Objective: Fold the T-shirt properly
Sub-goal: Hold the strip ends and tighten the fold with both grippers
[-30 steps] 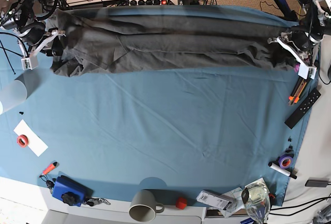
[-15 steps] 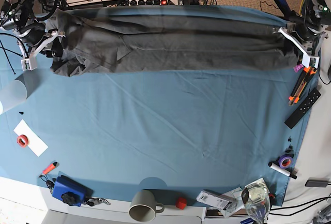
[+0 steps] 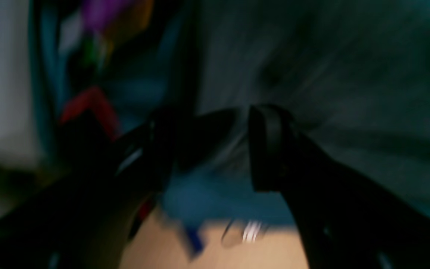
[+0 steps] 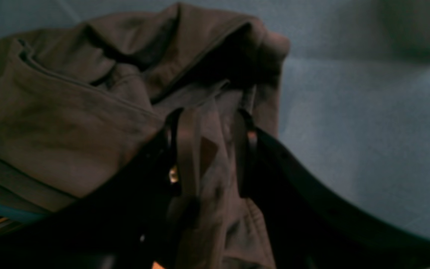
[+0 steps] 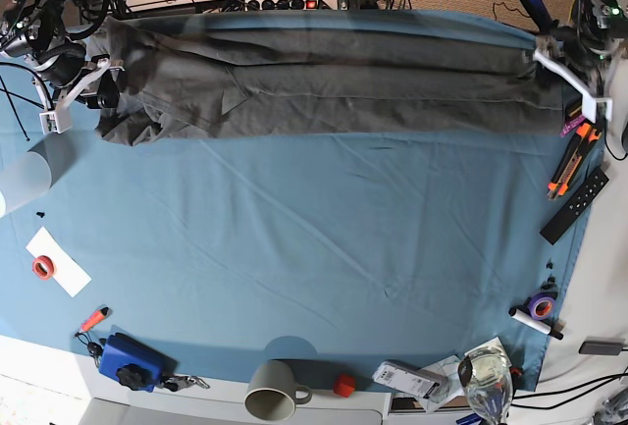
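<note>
While the T-shirt (image 5: 324,86) lies stretched along the bench (image 5: 324,239) | right end effector (image 4: 209,149) part open over its cloth | left end effector (image 3: 207,149) spread, empty | no legible writing

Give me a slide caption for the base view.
T-shirt folded into a long band across the table's far edge, right gripper part open over one end.

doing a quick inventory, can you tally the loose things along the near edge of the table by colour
red/orange: 3 - tape ring, marker, small cube
blue: 1 - box
purple: 1 - tape roll
grey: 1 - mug
white: 2 - pen, labelled packet
total: at least 8
</note>
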Robot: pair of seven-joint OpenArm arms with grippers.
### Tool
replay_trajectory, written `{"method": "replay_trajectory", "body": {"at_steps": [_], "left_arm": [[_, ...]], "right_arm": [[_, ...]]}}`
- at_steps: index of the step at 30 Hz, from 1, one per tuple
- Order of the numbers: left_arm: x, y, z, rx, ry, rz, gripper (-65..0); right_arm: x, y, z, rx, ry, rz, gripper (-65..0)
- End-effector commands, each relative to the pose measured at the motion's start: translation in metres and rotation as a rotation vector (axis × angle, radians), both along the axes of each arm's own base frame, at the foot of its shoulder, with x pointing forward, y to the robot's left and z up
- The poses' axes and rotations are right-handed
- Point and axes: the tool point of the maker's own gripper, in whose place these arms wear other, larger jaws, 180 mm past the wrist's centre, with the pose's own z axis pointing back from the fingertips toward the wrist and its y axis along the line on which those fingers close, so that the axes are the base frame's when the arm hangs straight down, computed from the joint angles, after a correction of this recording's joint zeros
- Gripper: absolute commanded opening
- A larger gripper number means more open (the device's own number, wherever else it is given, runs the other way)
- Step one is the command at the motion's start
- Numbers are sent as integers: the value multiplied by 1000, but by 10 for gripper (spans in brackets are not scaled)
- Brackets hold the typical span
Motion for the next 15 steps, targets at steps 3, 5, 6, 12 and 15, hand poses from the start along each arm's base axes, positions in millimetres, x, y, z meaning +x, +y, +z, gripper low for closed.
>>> {"method": "replay_trajectory", "body": {"at_steps": [3,5,6,12,15], "left_arm": [[26,-1,22,16,-105,-34,-334],[32,2,24,27,-116,-28,-326],[31,5,21,35,-104,-21,-325],[7,19,-32,-46,46,77,-325],[-1,8,-50,-157,96,77,-325]], "right_arm": [[7,-4,11,-18,-39,6,-489],[7,-4,11,-20,-37,6,-489],[7,-4,11,-20,-37,6,-489],[7,-4,11,-19,-38,6,-489],[7,-4,11,-20,-38,6,-488]]}}
